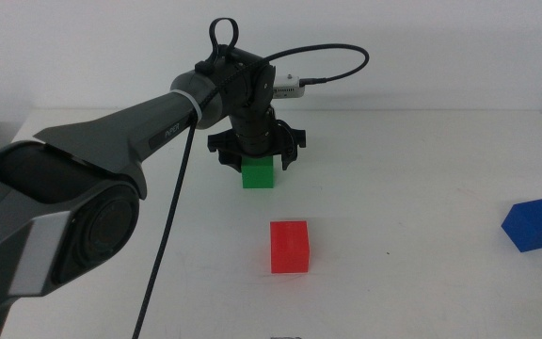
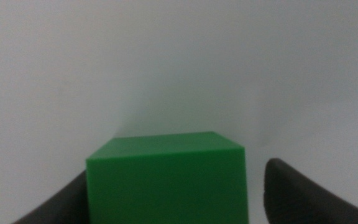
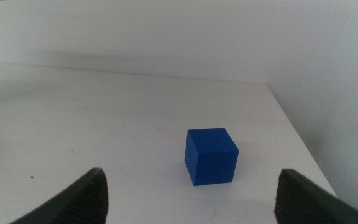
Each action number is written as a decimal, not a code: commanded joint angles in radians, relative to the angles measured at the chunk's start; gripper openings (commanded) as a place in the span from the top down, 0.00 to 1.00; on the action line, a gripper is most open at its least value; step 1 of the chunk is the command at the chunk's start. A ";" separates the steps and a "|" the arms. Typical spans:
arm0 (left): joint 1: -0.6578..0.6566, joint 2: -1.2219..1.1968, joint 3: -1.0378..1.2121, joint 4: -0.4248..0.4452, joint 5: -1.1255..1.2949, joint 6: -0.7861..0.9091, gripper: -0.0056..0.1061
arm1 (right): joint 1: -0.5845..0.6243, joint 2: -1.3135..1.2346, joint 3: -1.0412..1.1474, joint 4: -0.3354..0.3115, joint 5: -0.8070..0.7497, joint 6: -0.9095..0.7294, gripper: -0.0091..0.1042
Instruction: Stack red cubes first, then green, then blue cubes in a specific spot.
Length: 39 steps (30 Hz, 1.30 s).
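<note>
I have the left arm reaching in across the table [image 1: 422, 169] from the left side, and its left gripper [image 1: 257, 155] is down over the green cube [image 1: 258, 174], which sits on the table just under the wrist. From the left wrist camera the green cube [image 2: 166, 180] fills the space between the fingers [image 2: 303, 196]: one finger looks to be against its side, while the other stands a little apart from it, with a strip of white table showing between. So I read the fingers as spread around the cube, not clamped on it.

Taking the green cube as my landmark, the red cube [image 1: 289, 247] lies nearer to the camera and slightly to the right of it, clearly apart and sitting alone on the table.

Far to the right of the green cube, near the table's right edge, rests the blue cube [image 1: 533, 226]. The right wrist camera looks at the blue cube [image 3: 211, 156] from a distance, with the right gripper [image 3: 188, 199] held back from it and its fingers spread wide, touching nothing.
</note>
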 commanded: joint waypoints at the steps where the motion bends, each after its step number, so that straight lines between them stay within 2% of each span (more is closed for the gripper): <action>1: -0.001 -0.073 -0.035 -0.007 -0.040 0.000 0.29 | -0.003 -0.023 -0.018 -0.012 -0.076 -0.013 0.09; 8: -0.001 -0.087 -0.039 -0.039 0.009 -0.003 0.77 | -0.003 -0.023 -0.018 -0.012 -0.076 -0.013 0.09; 11: -0.013 -0.124 -0.037 0.004 0.042 -0.018 0.95 | -0.003 -0.023 -0.018 -0.012 -0.076 -0.013 0.09; 17: -0.109 -0.282 0.077 0.266 0.095 -0.187 0.96 | -0.003 -0.023 -0.018 -0.012 -0.076 -0.013 0.09; 19: -0.152 -0.352 0.166 0.315 0.089 -0.266 0.96 | -0.003 -0.023 -0.018 -0.012 -0.076 -0.013 0.09; 27: -0.285 -0.609 0.495 0.311 -0.011 -0.446 0.96 | -0.003 -0.023 -0.018 -0.012 -0.076 -0.013 0.09; 30: -0.310 -0.624 0.534 0.307 -0.005 -0.512 0.96 | -0.003 -0.023 -0.018 -0.012 -0.076 -0.013 0.09; 39: -0.311 -0.581 0.535 0.219 -0.021 -0.536 0.96 | -0.003 -0.023 -0.018 -0.012 -0.076 -0.013 0.09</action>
